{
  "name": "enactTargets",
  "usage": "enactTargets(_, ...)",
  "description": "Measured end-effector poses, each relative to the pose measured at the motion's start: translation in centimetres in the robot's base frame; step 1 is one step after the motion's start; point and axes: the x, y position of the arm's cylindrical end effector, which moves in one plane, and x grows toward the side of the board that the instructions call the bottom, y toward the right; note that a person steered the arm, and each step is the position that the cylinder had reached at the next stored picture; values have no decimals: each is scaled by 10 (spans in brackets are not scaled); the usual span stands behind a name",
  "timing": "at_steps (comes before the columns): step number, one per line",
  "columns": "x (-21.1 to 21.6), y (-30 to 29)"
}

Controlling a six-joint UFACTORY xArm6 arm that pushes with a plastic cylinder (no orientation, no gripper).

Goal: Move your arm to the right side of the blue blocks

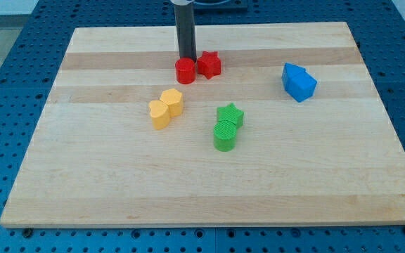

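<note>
Rod, no fingers; my tip (186,57) at 12 o'clock of red cylinder (185,71). Blue blocks (299,82) toward 3 o'clock: light, rigid, slide easily; skirt them.

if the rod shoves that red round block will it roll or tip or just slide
Probably slide: the red round block stands upright on its flat end, short and squat, so tipping looks unlikely. The wooden board looks smooth, so little should catch it. My tip sits just behind it, and the red star block beside it would likely get nudged along.
</note>
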Motion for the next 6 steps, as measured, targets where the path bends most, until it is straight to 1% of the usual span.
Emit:
enactTargets(1, -16, 0)
enactTargets(2, -46, 24)
enactTargets(3, -59, 81)
enactTargets(4, -50, 164)
enactTargets(5, -29, 217)
enactTargets(6, 39, 257)
